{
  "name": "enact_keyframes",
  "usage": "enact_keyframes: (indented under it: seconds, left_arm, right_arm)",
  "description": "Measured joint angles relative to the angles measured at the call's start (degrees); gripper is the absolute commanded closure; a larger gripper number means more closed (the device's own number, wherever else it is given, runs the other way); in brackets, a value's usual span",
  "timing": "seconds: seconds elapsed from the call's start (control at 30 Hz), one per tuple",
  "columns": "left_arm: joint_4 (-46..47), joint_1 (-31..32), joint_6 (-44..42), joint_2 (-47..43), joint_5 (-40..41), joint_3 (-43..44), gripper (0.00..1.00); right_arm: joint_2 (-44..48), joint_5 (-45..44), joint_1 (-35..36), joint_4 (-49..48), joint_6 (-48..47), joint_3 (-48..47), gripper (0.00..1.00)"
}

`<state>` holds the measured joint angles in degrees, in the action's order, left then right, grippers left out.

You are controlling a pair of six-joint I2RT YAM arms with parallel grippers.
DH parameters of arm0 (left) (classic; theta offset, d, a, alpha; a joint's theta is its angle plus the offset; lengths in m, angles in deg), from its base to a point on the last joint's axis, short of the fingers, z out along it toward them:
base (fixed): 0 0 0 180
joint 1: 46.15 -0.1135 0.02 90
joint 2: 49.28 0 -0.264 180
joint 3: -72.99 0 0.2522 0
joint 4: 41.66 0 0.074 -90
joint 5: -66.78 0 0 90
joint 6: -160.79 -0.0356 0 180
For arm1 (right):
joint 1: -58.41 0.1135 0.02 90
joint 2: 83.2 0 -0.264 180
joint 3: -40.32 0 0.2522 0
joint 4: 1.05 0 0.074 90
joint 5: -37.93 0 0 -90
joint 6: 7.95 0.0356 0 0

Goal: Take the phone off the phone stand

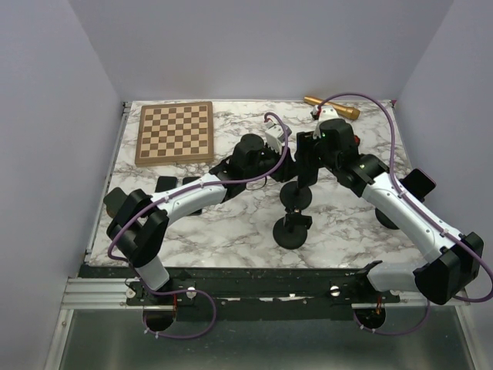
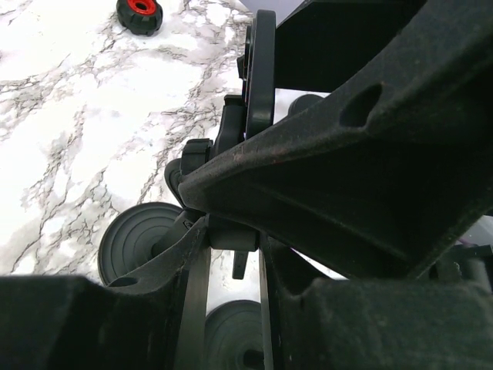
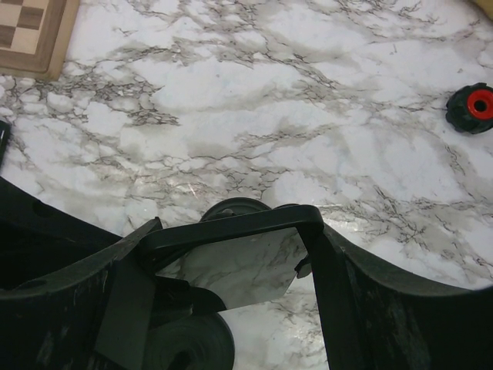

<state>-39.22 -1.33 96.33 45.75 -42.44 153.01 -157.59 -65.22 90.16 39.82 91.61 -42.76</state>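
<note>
Fingers [image 3: 339, 308] of the right claw [image 3: 235, 231] press against the two side edges of the black glossy-screened phone [image 3: 231, 270]. The claw is closed partway, with the phone gripped between them, and the screen mirrors the marble veining. The phone sits at the middle of the white grey-veined marble tabletop [image 1: 231, 223], above the black round-based phone stand [image 1: 297, 197]. Whether it rests in the cradle I cannot tell.

The left claw [image 1: 281, 158] sits at twelve o'clock of the stand. In the wrist view its dark fingers [image 2: 347, 193] crowd the stand's stem. They are set close together, and most likely have hold of something.

A second black stand on a round foot [image 1: 292, 231] stands just at six o'clock of the first. A brown wooden chessboard [image 1: 175, 132] lies flat at ten o'clock of the table. A gold-coloured rod-shaped object [image 1: 331, 106] lies at one o'clock. A small black knob with a red centre [image 3: 475, 106] rests on bare marble at three o'clock of the right wrist view.
</note>
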Motion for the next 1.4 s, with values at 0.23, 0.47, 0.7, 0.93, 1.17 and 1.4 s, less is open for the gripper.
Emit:
enact_keyframes:
  seconds: [0.23, 0.47, 0.7, 0.93, 1.17, 1.4]
  left_arm:
    - [0.9, -0.4, 0.0, 0.0, -1.5, -0.4, 1.0]
    - [-1.2, -4.3, 0.0, 0.5, -11.8, 0.7, 1.0]
    - [-2.6, -6.8, 0.9, 3.5, -22.4, 3.8, 1.0]
    - [-5.4, -7.7, 0.7, 5.4, -27.9, 6.4, 1.0]
    - [-7.1, -7.8, 0.6, 5.4, -30.4, 6.5, 1.0]
    - [-6.2, -7.6, 0.0, 3.3, -26.3, 2.8, 0.56]
  right_arm:
    - [0.8, 0.3, 0.0, -2.1, -1.3, 1.5, 0.99]
    - [2.5, 8.2, -3.0, -6.6, -3.5, 5.0, 0.99]
    - [3.6, 16.9, -4.5, -9.5, -8.3, 7.0, 0.99]
    - [3.6, 23.6, -6.1, -8.8, -12.5, 6.7, 0.99]
    - [5.4, 26.3, -6.4, -6.1, -14.3, 6.5, 0.99]
    - [5.6, 23.3, -6.1, -6.0, -9.8, 6.6, 0.99]
